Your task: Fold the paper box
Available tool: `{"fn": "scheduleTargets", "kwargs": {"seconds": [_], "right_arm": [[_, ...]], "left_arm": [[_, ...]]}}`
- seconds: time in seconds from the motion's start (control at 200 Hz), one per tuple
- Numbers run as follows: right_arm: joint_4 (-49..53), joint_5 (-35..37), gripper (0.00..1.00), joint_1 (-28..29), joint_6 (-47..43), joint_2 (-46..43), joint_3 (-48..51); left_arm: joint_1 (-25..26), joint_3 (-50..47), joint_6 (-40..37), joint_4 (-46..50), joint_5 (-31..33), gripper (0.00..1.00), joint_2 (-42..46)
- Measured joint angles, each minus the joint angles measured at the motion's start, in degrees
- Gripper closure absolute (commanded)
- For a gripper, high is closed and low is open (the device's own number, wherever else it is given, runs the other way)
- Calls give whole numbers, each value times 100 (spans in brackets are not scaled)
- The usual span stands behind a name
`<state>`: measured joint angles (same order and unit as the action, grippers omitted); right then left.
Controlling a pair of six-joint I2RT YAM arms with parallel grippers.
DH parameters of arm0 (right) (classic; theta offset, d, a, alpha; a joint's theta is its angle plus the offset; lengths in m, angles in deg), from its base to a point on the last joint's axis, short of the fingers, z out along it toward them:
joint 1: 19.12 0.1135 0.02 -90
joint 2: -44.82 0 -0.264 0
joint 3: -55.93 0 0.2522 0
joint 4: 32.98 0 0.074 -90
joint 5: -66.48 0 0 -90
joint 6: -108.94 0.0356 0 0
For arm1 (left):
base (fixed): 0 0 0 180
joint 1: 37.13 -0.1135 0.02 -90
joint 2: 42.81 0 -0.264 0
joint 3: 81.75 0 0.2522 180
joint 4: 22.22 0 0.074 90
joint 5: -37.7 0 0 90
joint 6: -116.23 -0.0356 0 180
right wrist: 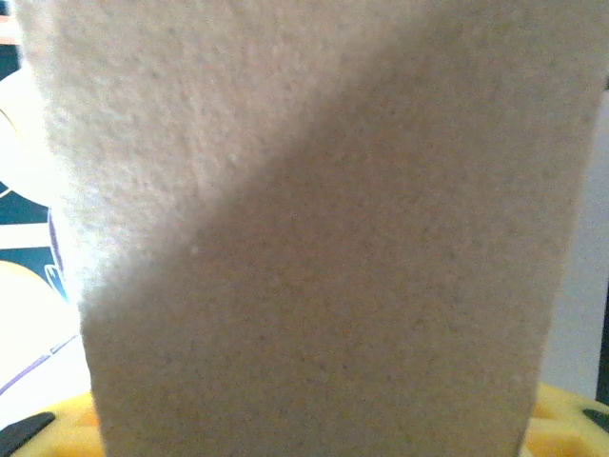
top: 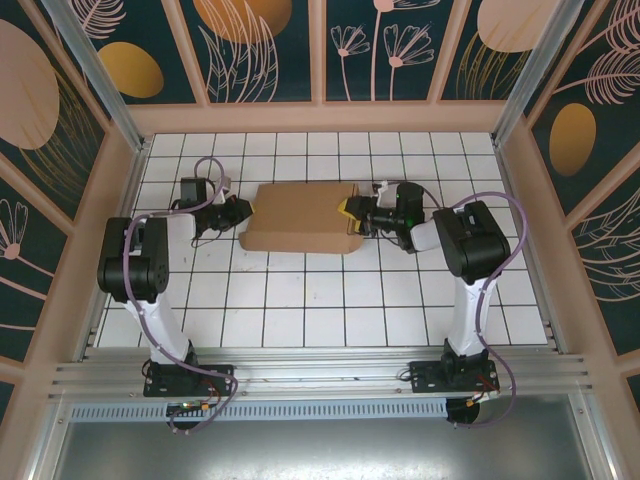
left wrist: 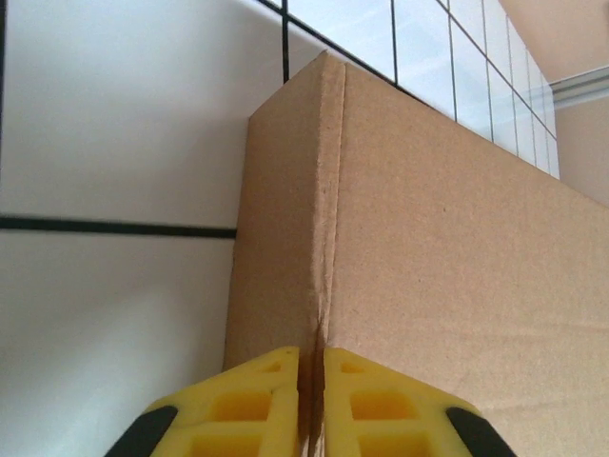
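The paper box [top: 300,215] lies folded flat-topped on the white tiled table, brown and plain. My left gripper [top: 243,212] is at its left end. In the left wrist view the yellow fingers [left wrist: 257,405] stand almost together, and the box's corner crease [left wrist: 328,238] runs down into the thin slit between them. My right gripper [top: 352,212] is at the box's right end. In the right wrist view a cardboard panel [right wrist: 314,248] sits right in front of the camera, with a yellow finger [right wrist: 67,421] showing at each lower corner, set wide apart; the fingertips are hidden.
The tiled table [top: 320,310] is walled by a wooden frame with dark patterned panels [top: 60,230]. Aluminium rails [top: 320,375] run along the near edge, where both arm bases stand. Open tiles lie between the box and the bases.
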<state>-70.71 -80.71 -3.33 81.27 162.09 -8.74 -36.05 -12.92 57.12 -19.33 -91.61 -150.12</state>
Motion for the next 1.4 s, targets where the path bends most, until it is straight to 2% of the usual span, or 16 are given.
{"fn": "scheduleTargets", "kwargs": {"seconds": [0.15,0.28,0.35,0.42,0.535,0.611,0.801,0.971,1.246,1.401], "right_arm": [[409,39,59,-103,-363,-247,98],[938,136,60,-293,-658,-601,201],[1294,216,61,-339,-876,-789,203],[1596,282,61,-345,-1069,-940,203],[1849,310,60,-345,-1257,-1049,203],[1875,308,60,-345,-1298,-1049,205],[1827,271,61,-345,-1294,-1051,249],[1784,201,61,-343,-1294,-1051,282],[1051,26,62,-337,-817,-1051,680],[205,15,62,-343,-177,-964,1014]], "left_arm": [[-2,-280,37,426,463,65,509],[166,-599,-81,632,1019,63,1381],[599,-710,-468,647,1469,62,2017],[1305,-745,-1054,636,1867,59,2590],[2363,-826,-2107,595,2317,48,3121],[2787,-957,-2767,603,2616,46,3307],[3414,-1054,-4249,728,3473,41,3178],[3982,-1054,-5095,826,4127,39,2636],[4013,-1054,-5709,494,5119,38,2096],[4013,-1054,-5987,90,5309,38,1882]]}}
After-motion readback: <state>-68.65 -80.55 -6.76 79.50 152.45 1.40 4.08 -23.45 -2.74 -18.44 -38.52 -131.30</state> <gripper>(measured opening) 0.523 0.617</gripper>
